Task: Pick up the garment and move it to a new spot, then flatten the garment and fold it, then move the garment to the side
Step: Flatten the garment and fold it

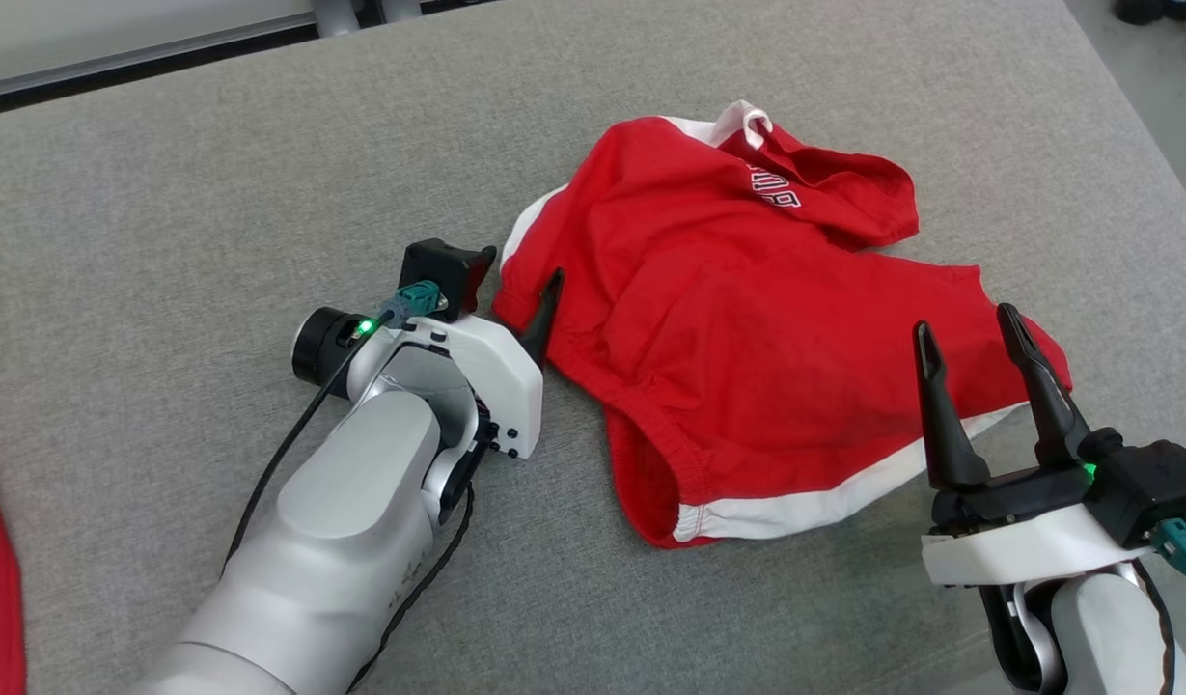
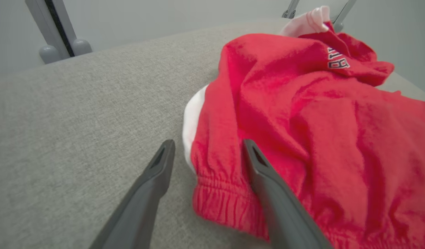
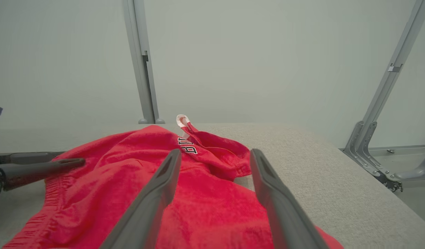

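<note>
Garment (image 1: 747, 319) is lying crumpled near the middle of a grey, woven-textured padded surface (image 1: 216, 174). It is red fleecy cloth with white trim, a gathered elastic hem and stitched lettering. Pale walls and grey metal frame posts (image 3: 143, 69) are standing behind. Left gripper (image 2: 209, 143) is straddling the garment's left hem edge, its 2 fingers apart. Right gripper (image 1: 965, 320) is hovering over the garment's right side, jaws apart, gripping nothing.

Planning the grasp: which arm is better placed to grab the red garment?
Likely left: left fingers open astride the elastic hem of the crumpled red-and-white cloth garment; right fingers open above it.
</note>
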You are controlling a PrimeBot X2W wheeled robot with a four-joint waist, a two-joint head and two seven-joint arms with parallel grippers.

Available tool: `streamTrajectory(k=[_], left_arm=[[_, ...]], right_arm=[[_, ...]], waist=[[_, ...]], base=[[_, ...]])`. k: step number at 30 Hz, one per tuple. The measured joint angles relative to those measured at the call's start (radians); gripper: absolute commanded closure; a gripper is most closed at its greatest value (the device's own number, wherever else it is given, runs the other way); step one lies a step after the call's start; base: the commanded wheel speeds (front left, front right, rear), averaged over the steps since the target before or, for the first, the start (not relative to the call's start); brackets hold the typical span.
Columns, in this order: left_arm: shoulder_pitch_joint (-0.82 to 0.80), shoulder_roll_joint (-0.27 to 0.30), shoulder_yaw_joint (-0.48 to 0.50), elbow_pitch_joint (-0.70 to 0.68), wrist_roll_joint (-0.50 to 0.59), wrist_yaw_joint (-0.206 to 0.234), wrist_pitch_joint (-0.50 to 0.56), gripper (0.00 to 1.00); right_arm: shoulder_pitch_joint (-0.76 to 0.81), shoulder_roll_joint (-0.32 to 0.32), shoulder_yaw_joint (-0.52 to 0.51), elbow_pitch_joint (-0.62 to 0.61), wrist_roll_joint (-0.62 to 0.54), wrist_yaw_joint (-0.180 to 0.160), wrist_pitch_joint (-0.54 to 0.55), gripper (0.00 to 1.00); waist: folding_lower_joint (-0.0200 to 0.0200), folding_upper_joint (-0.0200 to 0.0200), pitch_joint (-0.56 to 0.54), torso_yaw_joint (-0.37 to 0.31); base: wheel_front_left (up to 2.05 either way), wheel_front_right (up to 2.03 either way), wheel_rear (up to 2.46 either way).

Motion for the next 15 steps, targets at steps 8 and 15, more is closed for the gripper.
streamTrajectory(k=[8,15], left_arm=[[-0.070,0.000,-0.021,0.089,-0.024,0.010,-0.071,1.00],[-0.176,0.020,0.005,0.151,-0.023,0.010,-0.126,1.00]], right_arm=[[-0.012,0.022,-0.058,0.004,-0.021,0.000,0.000,0.00],[-0.021,0.047,-0.101,0.012,-0.057,0.000,0.000,0.00]], waist=[[0.0000,0.0000,0.017,-0.020],[0.0000,0.0000,0.016,-0.002]], base=[[0.00,0.00,0.00],[0.00,0.00,0.00]])
